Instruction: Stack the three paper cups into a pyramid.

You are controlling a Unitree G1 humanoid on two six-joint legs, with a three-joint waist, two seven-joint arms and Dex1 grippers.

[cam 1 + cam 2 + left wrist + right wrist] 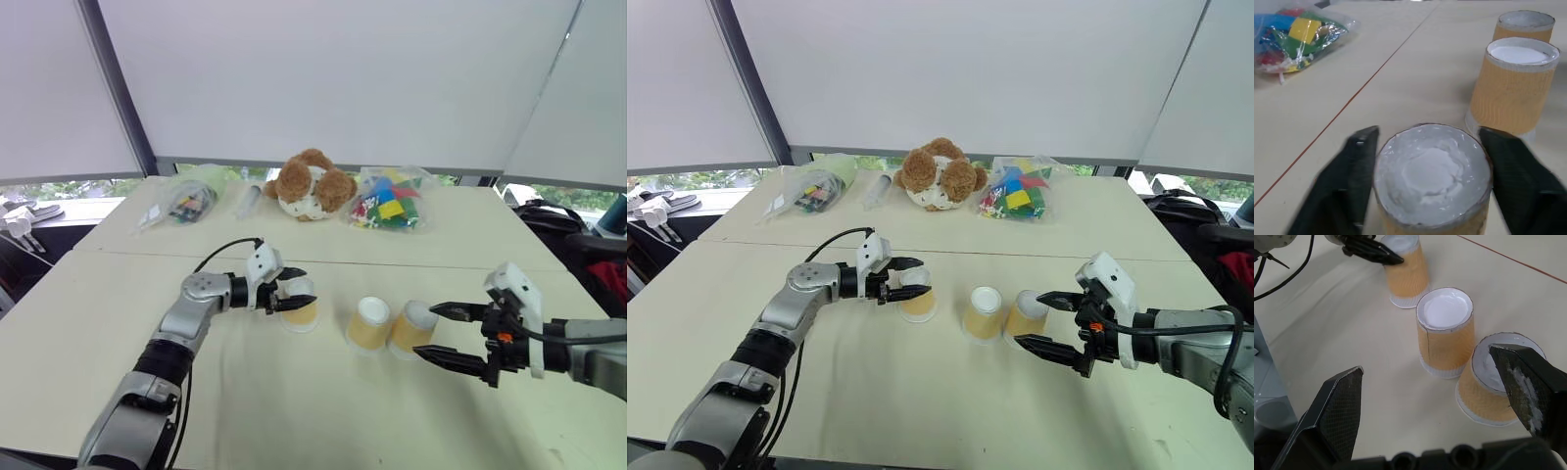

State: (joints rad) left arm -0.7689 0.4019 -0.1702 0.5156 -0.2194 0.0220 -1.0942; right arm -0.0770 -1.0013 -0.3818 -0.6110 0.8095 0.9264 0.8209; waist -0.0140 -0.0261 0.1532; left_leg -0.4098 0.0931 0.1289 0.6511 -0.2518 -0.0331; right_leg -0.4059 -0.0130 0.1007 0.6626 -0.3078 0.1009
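Three yellow-orange paper cups stand upside down in a row on the cream table (294, 411). My left gripper (304, 290) is shut on the left cup (300, 315), one black finger against each side near its white base; the left wrist view shows this cup (1432, 176) between the fingers (1352, 171). The middle cup (368, 325) and the right cup (409, 329) stand touching each other, a short gap away from the left cup. My right gripper (424, 331) is open, its fingers spread just right of the right cup (1488, 382) and apart from it.
At the table's far edge lie a brown-and-white plush toy (309, 184), a clear bag of coloured blocks (390, 202), another clear bag (182, 201) and a syringe-like tube (250, 200). A seam (392, 264) crosses the table behind the cups.
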